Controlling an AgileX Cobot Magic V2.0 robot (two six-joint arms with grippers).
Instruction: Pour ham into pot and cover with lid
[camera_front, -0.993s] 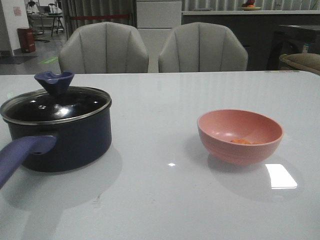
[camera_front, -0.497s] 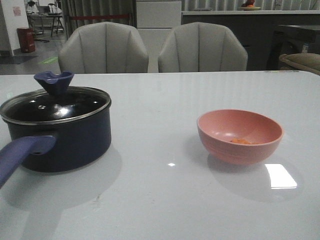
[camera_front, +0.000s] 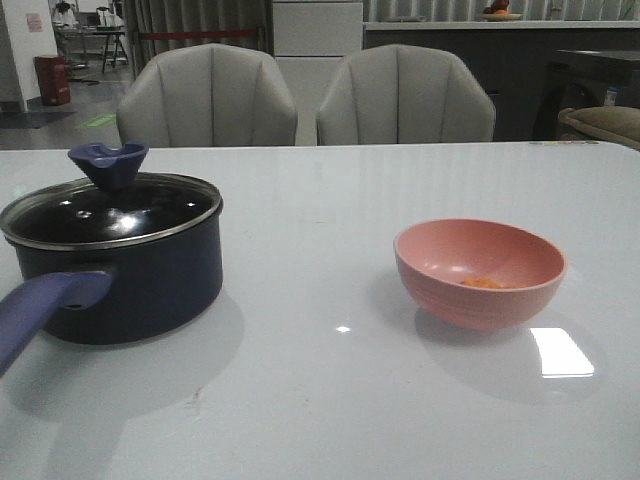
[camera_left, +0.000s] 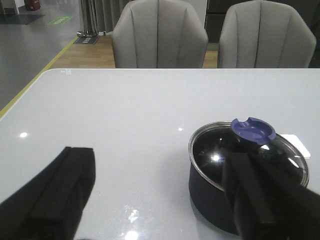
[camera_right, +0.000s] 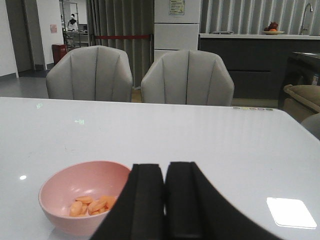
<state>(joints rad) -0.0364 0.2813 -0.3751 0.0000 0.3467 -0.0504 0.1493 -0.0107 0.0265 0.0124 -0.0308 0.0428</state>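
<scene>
The dark navy pot (camera_front: 130, 285) stands at the left of the table with its long blue-purple handle (camera_front: 45, 305) toward me. The glass lid (camera_front: 110, 215) with its blue knob (camera_front: 108, 163) rests on the pot. Orange ham (camera_front: 482, 283) bits lie in a pink bowl (camera_front: 480, 272) at the right. In the left wrist view my left gripper (camera_left: 160, 192) is open, nothing between its fingers, with the pot (camera_left: 215, 195) and lid (camera_left: 220, 152) beside one finger. In the right wrist view my right gripper (camera_right: 165, 172) is shut and empty, next to the bowl (camera_right: 75, 192) with the ham (camera_right: 92, 205). Neither gripper shows in the front view.
Two grey chairs (camera_front: 208, 98) (camera_front: 405, 98) stand behind the far edge of the white table (camera_front: 330, 400). A bright light reflection (camera_front: 560, 352) lies on the table right of the bowl.
</scene>
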